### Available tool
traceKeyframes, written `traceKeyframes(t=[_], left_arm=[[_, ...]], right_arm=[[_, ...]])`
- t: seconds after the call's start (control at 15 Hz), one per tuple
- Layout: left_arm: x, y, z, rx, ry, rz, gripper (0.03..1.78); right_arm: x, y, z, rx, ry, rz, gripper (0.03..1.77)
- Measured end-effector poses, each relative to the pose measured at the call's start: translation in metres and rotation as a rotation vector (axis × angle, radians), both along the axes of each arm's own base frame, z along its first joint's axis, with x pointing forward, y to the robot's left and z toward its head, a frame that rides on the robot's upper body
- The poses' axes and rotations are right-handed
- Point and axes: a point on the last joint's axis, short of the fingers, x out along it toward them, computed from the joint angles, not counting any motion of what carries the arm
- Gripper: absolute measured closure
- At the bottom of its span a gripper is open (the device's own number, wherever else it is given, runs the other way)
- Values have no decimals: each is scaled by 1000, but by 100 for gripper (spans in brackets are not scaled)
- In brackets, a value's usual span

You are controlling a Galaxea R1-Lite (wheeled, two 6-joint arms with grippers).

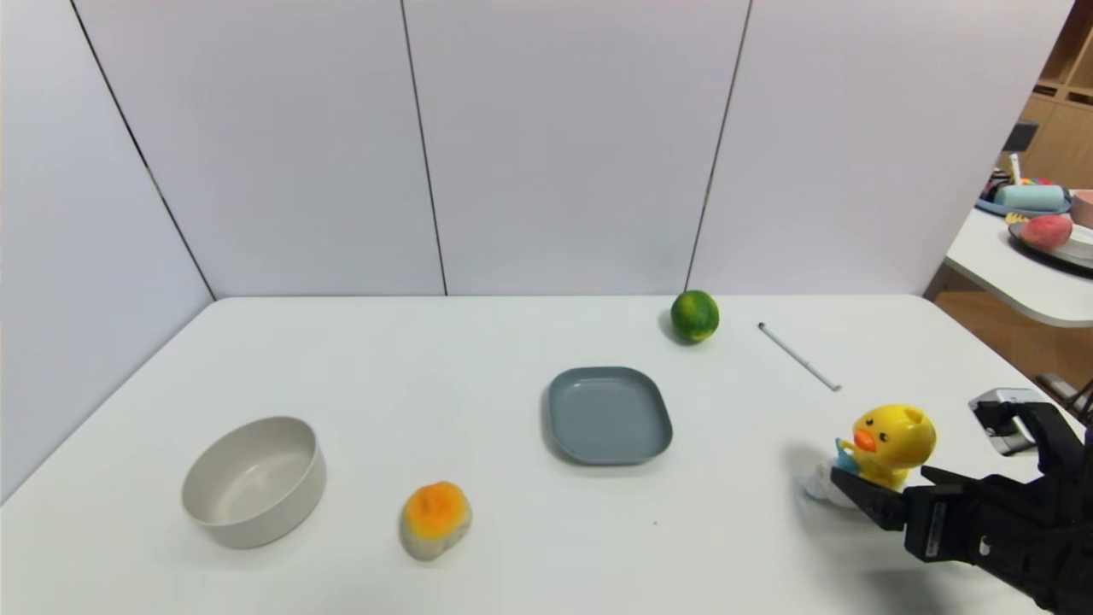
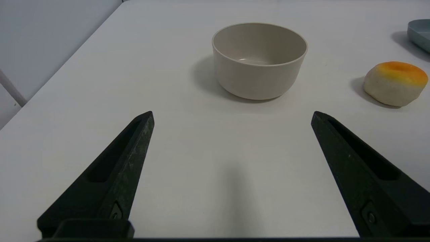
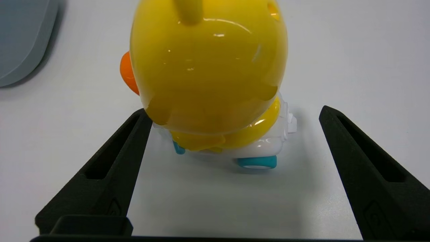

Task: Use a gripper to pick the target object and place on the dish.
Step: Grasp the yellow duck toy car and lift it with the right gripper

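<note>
The yellow toy duck (image 1: 888, 440) stands on the table at the right, orange beak turned toward the grey-blue dish (image 1: 608, 416). My right gripper (image 1: 912, 446) is open and low at the table, one finger on each side of the duck (image 3: 208, 67). In the right wrist view one fingertip (image 3: 142, 117) is close against the duck's head; the other fingertip (image 3: 327, 114) stands well apart from its white base. The dish is empty, to the duck's left. My left gripper (image 2: 231, 114) is open over bare table, out of the head view.
A beige bowl (image 1: 254, 480) and an orange-grey lump (image 1: 435, 518) sit front left. A green ball (image 1: 694, 315) and a thin white stick (image 1: 799, 356) lie behind the dish and duck. The table's right edge runs close behind my right arm.
</note>
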Motion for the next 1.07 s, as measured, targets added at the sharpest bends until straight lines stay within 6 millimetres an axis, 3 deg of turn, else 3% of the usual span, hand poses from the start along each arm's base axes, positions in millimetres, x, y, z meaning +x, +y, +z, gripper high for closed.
traceKeyframes(t=[1.07], left_arm=[[0, 0, 0, 0, 0, 0, 12]], right_arm=[[4, -3, 0, 26, 2, -27, 9]])
